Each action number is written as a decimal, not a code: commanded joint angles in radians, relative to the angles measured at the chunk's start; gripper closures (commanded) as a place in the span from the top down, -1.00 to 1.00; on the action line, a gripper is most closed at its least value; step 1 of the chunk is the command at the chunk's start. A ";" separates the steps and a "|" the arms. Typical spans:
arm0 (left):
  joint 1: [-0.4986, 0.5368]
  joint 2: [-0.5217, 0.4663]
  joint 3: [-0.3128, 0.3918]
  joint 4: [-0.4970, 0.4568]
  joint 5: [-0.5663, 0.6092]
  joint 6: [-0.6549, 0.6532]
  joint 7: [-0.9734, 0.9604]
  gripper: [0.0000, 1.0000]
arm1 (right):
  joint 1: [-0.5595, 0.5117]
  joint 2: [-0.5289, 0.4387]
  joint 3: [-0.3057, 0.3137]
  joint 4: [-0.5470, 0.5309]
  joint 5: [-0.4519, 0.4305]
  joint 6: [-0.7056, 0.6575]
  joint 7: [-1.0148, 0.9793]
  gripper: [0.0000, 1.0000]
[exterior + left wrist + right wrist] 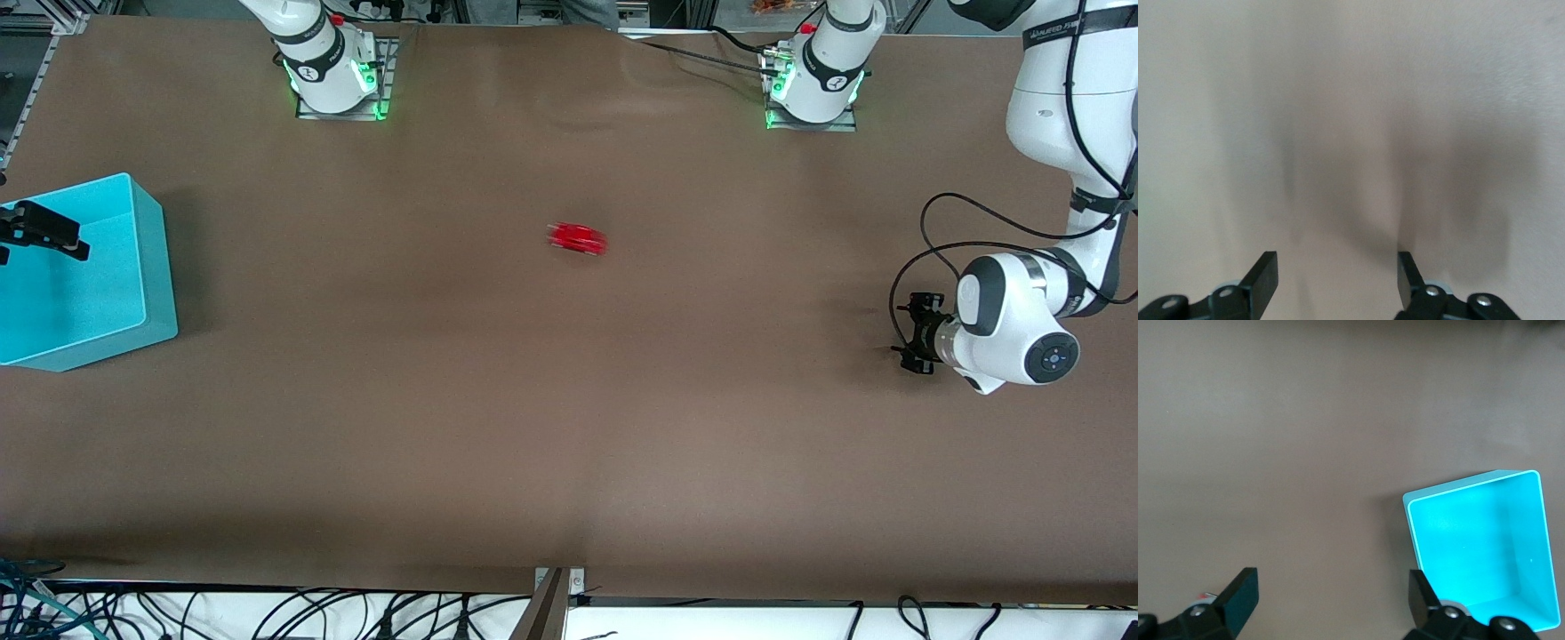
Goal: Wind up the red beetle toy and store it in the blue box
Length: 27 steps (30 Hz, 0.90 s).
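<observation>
From the front I see the beetle alone mid-tabletop, blurred, well apart from the box at the right arm's end, the right gripper over the box and the left gripper low over bare tabletop at its own end. The left wrist view shows its fingers spread, holding nothing. The right wrist view shows its fingers parted above the empty box; I'd wait until the toy sits steady, then grip its sides squarely.

White rounded arm links, black joint bands, looping black cables, green-lit bases.
</observation>
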<state>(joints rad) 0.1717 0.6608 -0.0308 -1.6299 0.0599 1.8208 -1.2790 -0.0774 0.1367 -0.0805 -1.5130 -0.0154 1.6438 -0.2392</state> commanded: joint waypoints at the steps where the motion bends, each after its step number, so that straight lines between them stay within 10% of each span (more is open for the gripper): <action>1: -0.003 -0.004 -0.018 0.053 0.014 -0.104 0.111 0.61 | -0.004 0.007 0.002 0.022 0.003 -0.004 0.003 1.00; 12: -0.004 -0.032 -0.044 0.081 0.014 -0.158 0.247 1.00 | -0.005 0.007 0.002 0.022 0.003 -0.004 0.003 1.00; 27: 0.003 -0.043 -0.057 0.137 -0.020 -0.186 0.475 1.00 | -0.005 0.006 0.002 0.022 0.003 -0.004 0.003 1.00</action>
<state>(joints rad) 0.1698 0.6359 -0.0871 -1.5052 0.0553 1.6762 -0.9210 -0.0774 0.1367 -0.0805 -1.5127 -0.0154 1.6438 -0.2392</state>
